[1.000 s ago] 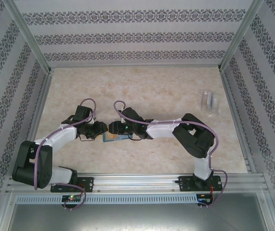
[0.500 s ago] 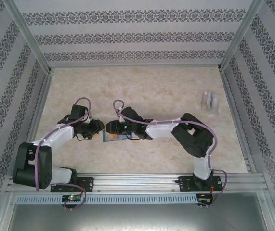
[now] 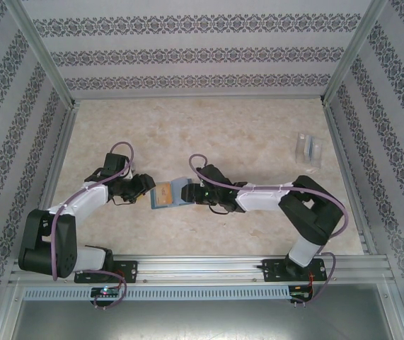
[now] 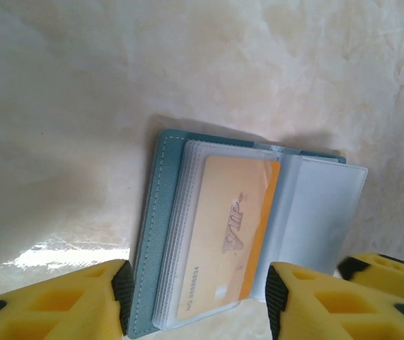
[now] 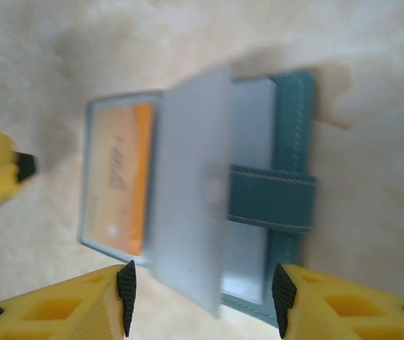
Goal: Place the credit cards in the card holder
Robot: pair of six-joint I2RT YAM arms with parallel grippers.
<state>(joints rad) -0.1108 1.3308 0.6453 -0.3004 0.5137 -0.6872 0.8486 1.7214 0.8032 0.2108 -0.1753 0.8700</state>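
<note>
Card holder [image 3: 170, 193] lies open on the surface [image 3: 258, 134], between left tool [image 3: 145, 185] and right tool [image 3: 192, 193], both near. Left wrist: parted jaws, empty, above its near end; spine runs straight ahead, orange card [image 4: 233, 241] sleeved. Right wrist: jaws parted, empty.

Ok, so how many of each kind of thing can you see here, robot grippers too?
Grippers: 2, the left gripper and the right gripper
Teal card holder: 1
Orange card: 1
Clear plastic stand: 1
Total: 5
</note>
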